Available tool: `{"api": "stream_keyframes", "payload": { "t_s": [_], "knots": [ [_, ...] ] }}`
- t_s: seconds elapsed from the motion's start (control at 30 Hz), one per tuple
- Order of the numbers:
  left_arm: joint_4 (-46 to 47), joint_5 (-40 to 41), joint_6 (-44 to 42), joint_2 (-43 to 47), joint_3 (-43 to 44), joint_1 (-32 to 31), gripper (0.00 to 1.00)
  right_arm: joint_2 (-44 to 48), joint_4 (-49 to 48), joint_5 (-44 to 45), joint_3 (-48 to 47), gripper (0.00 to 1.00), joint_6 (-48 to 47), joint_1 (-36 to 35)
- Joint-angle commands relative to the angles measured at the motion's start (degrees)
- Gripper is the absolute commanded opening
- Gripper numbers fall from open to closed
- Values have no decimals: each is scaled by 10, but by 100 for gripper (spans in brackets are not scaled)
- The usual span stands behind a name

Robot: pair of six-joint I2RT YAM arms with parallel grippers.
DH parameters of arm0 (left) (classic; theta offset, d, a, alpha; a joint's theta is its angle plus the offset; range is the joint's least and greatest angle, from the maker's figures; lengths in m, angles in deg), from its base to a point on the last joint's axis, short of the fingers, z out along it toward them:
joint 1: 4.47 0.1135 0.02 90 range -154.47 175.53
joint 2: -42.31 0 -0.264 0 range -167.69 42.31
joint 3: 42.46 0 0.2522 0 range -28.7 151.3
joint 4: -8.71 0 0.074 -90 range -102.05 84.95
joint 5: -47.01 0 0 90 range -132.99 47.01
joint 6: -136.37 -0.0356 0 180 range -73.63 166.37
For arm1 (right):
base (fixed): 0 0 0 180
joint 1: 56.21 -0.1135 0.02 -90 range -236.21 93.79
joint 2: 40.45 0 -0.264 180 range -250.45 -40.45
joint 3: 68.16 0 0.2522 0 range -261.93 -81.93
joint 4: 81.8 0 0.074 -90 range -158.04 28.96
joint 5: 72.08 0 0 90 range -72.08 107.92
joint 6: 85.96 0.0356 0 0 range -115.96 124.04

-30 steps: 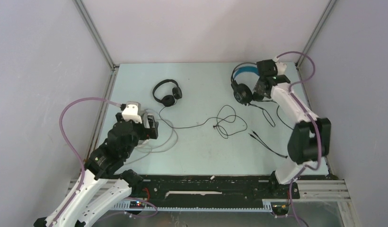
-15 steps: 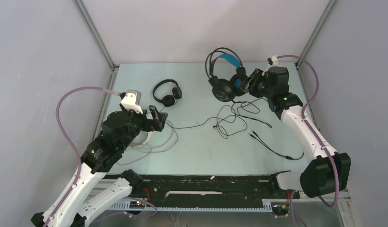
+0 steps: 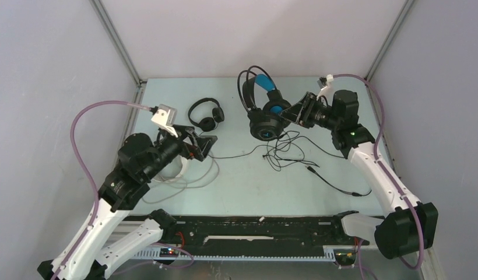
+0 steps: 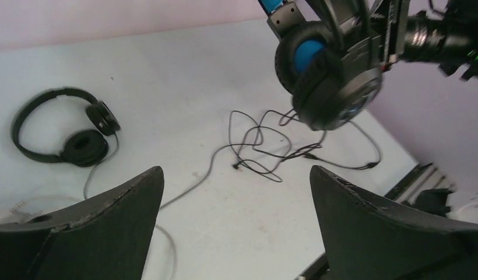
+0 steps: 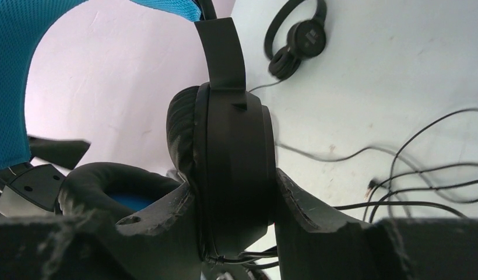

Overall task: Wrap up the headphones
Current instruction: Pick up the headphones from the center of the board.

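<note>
Plainly, the wrapping proper is not yet begun: this looks like the pick-up step for one headset. The right gripper (image 3: 290, 112) is clamped on one ear cup of the blue-banded headphones (image 3: 264, 123), a finger (image 5: 167, 233) pressed to each side of the cup, and holds them in the air above the middle of the far half of the table (image 3: 242, 186). Their cable (image 3: 283, 149) hangs down from the cup into a loose tangle of loops lying on the table beneath. The left gripper (image 4: 235, 175) hovers high on the left with its fingers spread wide and nothing between them, facing that tangle. The small black headphones (image 3: 206, 115) lie flat just beyond it, untouched, and the white headphones (image 3: 182, 168) show only partly under the left arm. The next move, I judge, calls for the free gripper to catch the hanging cable near the cup, clear of the black pair's lead, which runs into the same tangle, so it can be wound round the headset.
</note>
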Motion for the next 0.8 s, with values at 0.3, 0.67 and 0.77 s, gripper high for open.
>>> {"api": "stream_keyframes", "payload": {
  "t_s": [0.3,0.67,0.77],
  "knots": [
    [413,-111,-403,49,-150,-6,100,15,86,-260,-29,40,57,-29],
    [502,-173,-490,-8,-164,-7,100,-19,83,-349,-29,39,63,-78],
    [458,-213,-504,-16,-148,-7,100,-30,79,-345,-29,38,77,-79]
  ]
}}
